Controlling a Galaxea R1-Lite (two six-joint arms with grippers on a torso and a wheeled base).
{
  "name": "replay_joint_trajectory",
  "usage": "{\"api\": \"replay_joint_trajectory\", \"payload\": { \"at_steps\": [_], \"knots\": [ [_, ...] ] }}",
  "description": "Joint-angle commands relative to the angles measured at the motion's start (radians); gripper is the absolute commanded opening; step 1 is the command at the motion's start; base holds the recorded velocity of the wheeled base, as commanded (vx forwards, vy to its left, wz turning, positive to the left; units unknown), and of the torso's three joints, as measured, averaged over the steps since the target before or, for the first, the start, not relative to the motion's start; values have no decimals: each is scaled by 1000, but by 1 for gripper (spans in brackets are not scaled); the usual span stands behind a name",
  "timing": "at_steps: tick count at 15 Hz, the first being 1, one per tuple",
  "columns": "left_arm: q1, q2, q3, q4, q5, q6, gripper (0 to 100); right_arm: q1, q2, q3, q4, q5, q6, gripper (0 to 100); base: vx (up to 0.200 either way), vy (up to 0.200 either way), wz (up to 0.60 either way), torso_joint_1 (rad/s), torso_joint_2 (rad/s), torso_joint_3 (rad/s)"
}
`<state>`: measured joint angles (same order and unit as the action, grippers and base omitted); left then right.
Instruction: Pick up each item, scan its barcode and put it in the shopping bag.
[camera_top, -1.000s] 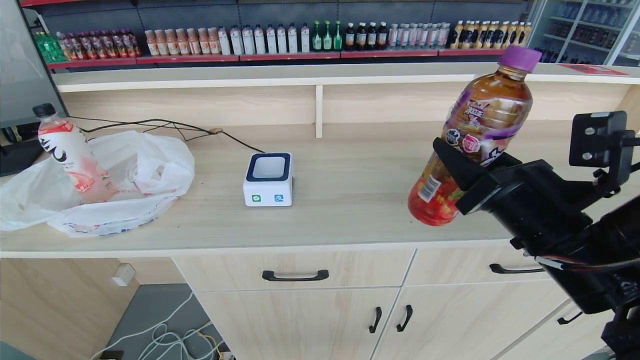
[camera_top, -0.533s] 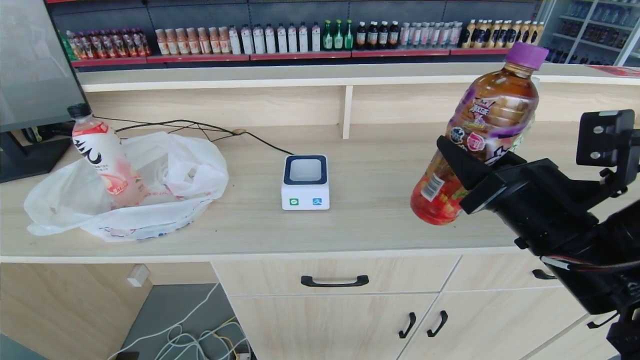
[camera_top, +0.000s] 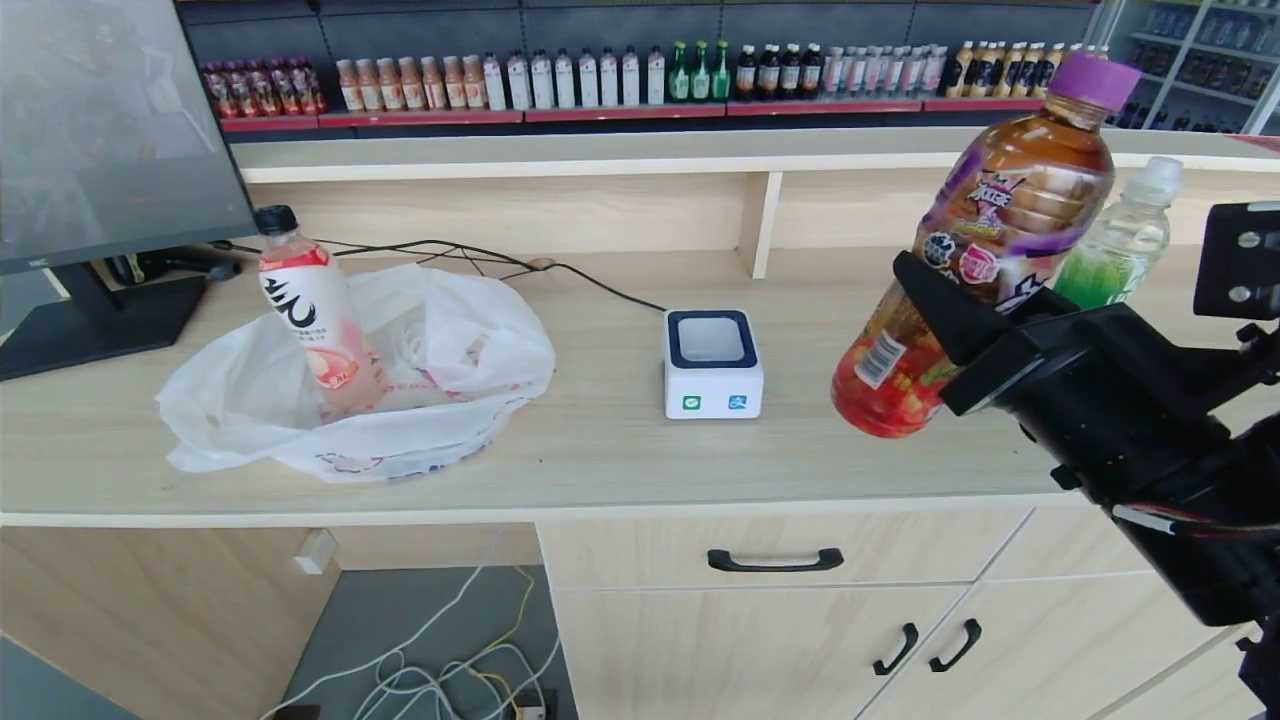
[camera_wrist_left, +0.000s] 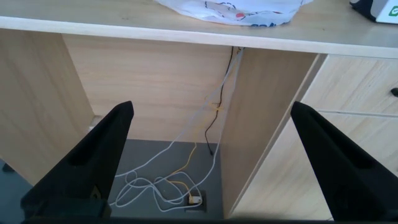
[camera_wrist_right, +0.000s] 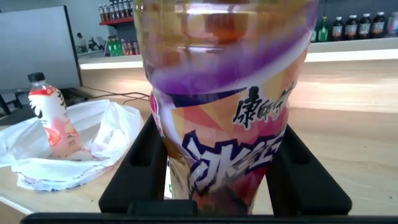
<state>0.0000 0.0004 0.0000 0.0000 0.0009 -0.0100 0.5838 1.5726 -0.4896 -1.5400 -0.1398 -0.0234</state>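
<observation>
Gripping the tea bottle (camera_top: 1000, 230) around its middle, the right gripper (camera_top: 950, 325) held it tilted in the air, to the right of the scanner (camera_top: 712, 362). The bottle was clear plastic with a purple cap, a glossy label and a barcode low on its side. Bare wood-grain counter (camera_top: 600, 440) lay open between it, the boxy white scanner and the crumpled thin shopping bag (camera_top: 450, 340), in which a pink bottle (camera_top: 315, 310) leaned. The left gripper (camera_wrist_left: 211, 118) hung just beyond the counter edge, a little above its top, jaws spread wide with nothing between them.
</observation>
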Motion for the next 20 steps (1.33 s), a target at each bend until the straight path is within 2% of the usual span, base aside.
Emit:
{"api": "replay_joint_trajectory", "payload": {
  "at_steps": [1,2,11,13,15,17,19,20],
  "knots": [
    [0,0,0,0,-1,2,100,1,3,-14,3,2,-6,0,0,200,0,-2,2,2],
    [0,0,0,0,1,2,100,1,9,-21,4,2,-24,0,0,200,0,2,2,2],
    [0,0,0,0,-1,5,100,1,12,-32,11,35,-78,0,0,0,0,0,0,0],
    [0,0,0,0,-1,5,100,1,21,-90,34,101,-211,0,0,0,0,0,0,0],
    [0,0,0,0,-1,5,100,-18,40,-110,66,249,-405,0,0,0,0,0,0,0],
    [0,0,0,0,-1,5,100,-19,67,-115,78,313,-607,0,0,0,0,0,0,0],
    [0,0,0,0,-1,5,100,-12,112,-147,77,356,-693,0,0,0,0,0,0,0],
    [0,0,0,0,-1,5,100,-25,159,-222,77,439,-800,0,0,0,0,0,0,0]
  ]
}}
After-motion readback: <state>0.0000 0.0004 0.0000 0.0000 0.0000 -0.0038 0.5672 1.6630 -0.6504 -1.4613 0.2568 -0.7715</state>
